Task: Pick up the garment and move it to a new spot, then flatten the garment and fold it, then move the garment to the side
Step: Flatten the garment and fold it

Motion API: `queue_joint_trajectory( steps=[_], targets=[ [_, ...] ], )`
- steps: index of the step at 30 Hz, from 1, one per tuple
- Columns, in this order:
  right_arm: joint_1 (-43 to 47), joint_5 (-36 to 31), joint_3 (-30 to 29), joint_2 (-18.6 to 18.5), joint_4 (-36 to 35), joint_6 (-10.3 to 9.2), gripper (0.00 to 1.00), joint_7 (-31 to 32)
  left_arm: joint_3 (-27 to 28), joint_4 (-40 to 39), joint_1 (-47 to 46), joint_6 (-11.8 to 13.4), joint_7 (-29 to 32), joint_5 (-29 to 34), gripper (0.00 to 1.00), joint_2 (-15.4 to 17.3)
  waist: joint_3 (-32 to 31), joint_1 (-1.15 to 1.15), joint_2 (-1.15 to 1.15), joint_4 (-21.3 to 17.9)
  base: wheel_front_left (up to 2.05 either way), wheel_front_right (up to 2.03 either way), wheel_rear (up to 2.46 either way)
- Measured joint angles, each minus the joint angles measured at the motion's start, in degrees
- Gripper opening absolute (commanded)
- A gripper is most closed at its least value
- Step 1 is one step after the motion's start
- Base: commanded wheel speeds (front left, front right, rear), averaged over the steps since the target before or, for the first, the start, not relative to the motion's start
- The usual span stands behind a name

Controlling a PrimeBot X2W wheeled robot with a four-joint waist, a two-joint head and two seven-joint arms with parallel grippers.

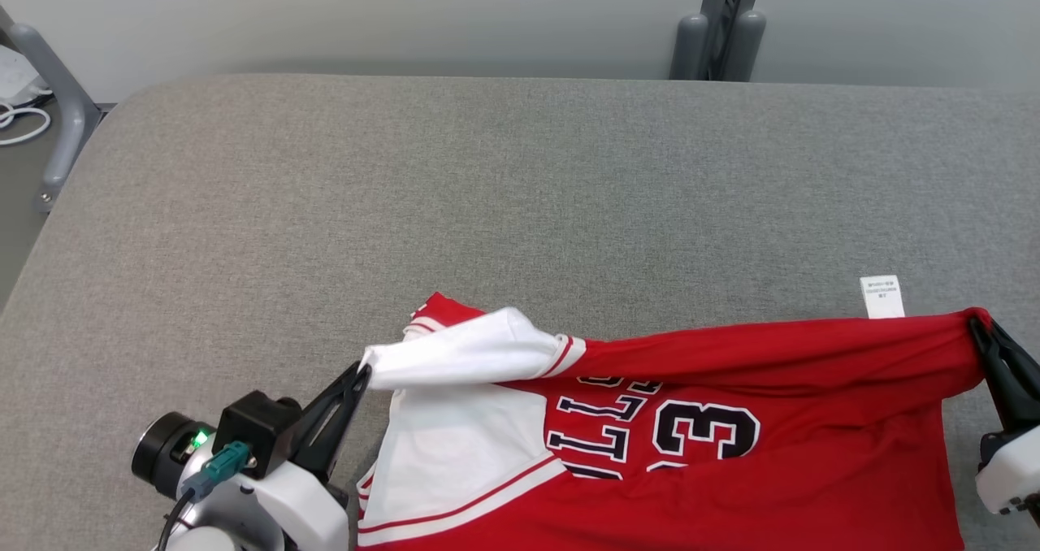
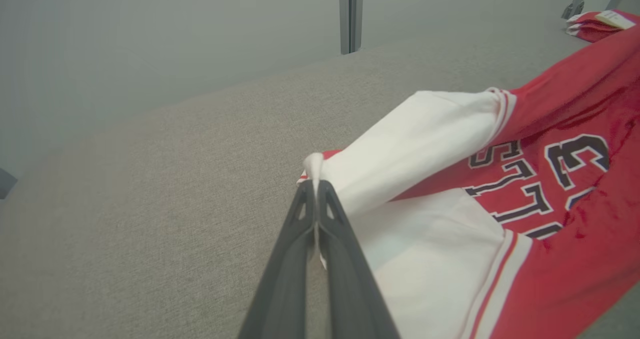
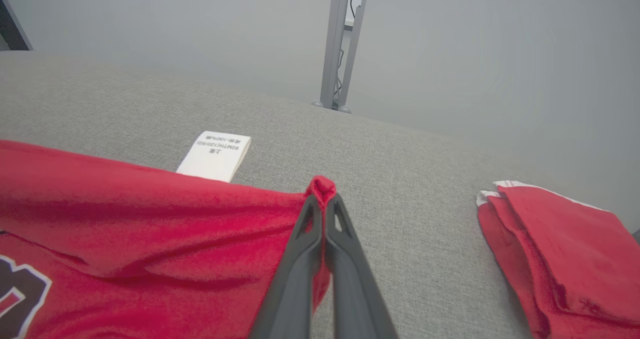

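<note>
A red jersey (image 1: 731,453) with white side panels, dark lettering and a "3" hangs stretched between my two grippers above the grey padded table (image 1: 487,193). My left gripper (image 1: 363,372) is shut on its white corner (image 2: 314,165) at the lower left of the head view. My right gripper (image 1: 977,329) is shut on its red corner (image 3: 322,186) at the right edge. A white care label (image 1: 882,297) sticks up from the jersey's upper edge (image 3: 216,155). The jersey's lower part runs out of the head view's bottom.
A second folded red garment (image 3: 565,254) lies on the table to the right of my right gripper. Grey metal posts (image 1: 723,23) stand behind the table's far edge, and a grey frame leg (image 1: 57,96) stands at the far left.
</note>
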Motion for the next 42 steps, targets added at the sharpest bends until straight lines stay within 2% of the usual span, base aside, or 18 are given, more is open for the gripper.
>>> queue_joint_trajectory(
  steps=[3,13,21,22,23,25,27,28,29,30,36,38,42],
  targets=[
    [1.4,-0.5,0.3,-0.8,-1.9,0.00,0.00,0.0,-0.4,-1.6,1.5,-0.1,1.0,-0.2,0.00,1.5,-0.2,0.00,0.00,-0.2,0.00,0.00,0.00],
    [5.8,-2.4,2.8,-5.0,-7.0,0.00,0.00,0.0,-2.8,-6.9,5.9,-2.5,6.1,-1.1,0.00,7.1,-0.7,0.00,0.00,-0.3,0.00,0.00,0.00],
    [8.7,0.5,5.0,-7.0,-8.3,0.00,0.00,0.0,-4.3,-9.1,7.5,-3.5,8.6,-1.9,0.00,9.2,-1.2,0.00,0.00,-0.6,0.00,0.00,0.00],
    [9.1,1.4,5.5,-7.2,-8.5,0.00,0.20,0.0,-4.6,-9.3,7.7,-3.6,9.0,-1.9,0.00,9.3,-1.3,0.00,0.00,-0.6,0.00,0.00,0.00],
    [9.5,2.2,5.9,-7.5,-8.9,0.00,1.00,0.0,-4.9,-9.3,8.0,-3.8,9.2,-1.9,0.00,9.4,-1.4,0.00,0.00,-0.6,0.00,0.00,0.00],
    [10.4,4.6,7.0,-8.3,-9.8,0.00,1.00,0.0,-5.7,-9.5,8.3,-4.1,9.9,-2.0,0.00,9.3,-1.6,0.00,0.00,-0.7,0.00,0.00,0.00],
    [11.7,6.1,7.7,-9.3,-10.8,0.00,1.00,0.0,-5.9,-9.5,8.5,-4.1,10.6,-2.2,0.49,9.4,-1.9,0.00,0.00,-0.8,0.00,0.00,0.00],
    [12.2,7.0,7.8,-9.9,-11.3,0.00,1.00,0.0,-6.0,-9.6,8.6,-4.0,11.0,-2.4,0.84,9.5,-2.0,0.00,0.00,-0.9,0.00,0.00,0.00],
    [12.7,7.9,7.6,-10.4,-11.7,0.00,1.00,0.0,-6.0,-9.6,8.9,-4.0,11.0,-2.4,0.96,9.6,-2.2,0.00,0.00,-0.9,0.00,0.00,0.00],
    [13.6,9.0,6.6,-11.3,-12.1,0.00,1.00,0.0,-6.0,-9.7,9.4,-3.5,11.3,-2.5,1.00,9.9,-2.4,0.00,0.00,-1.1,0.00,0.00,0.00],
    [14.0,9.1,2.4,-10.2,-12.7,0.00,1.00,0.0,-3.8,-10.4,9.3,-1.7,9.4,-2.9,1.00,9.9,-3.3,0.00,0.00,-1.9,0.00,0.00,0.00],
    [13.9,8.6,0.9,-8.5,-12.7,0.00,1.00,0.0,-2.4,-10.4,9.0,-0.3,7.8,-3.4,1.00,9.0,-3.6,0.00,0.00,-2.1,0.00,0.00,0.00],
    [13.1,7.5,-2.8,-4.2,-12.7,0.00,1.00,0.0,1.2,-9.7,7.7,2.7,2.8,-5.1,1.00,4.9,-4.5,0.00,0.00,-2.4,0.00,0.00,0.00]
  ],
)
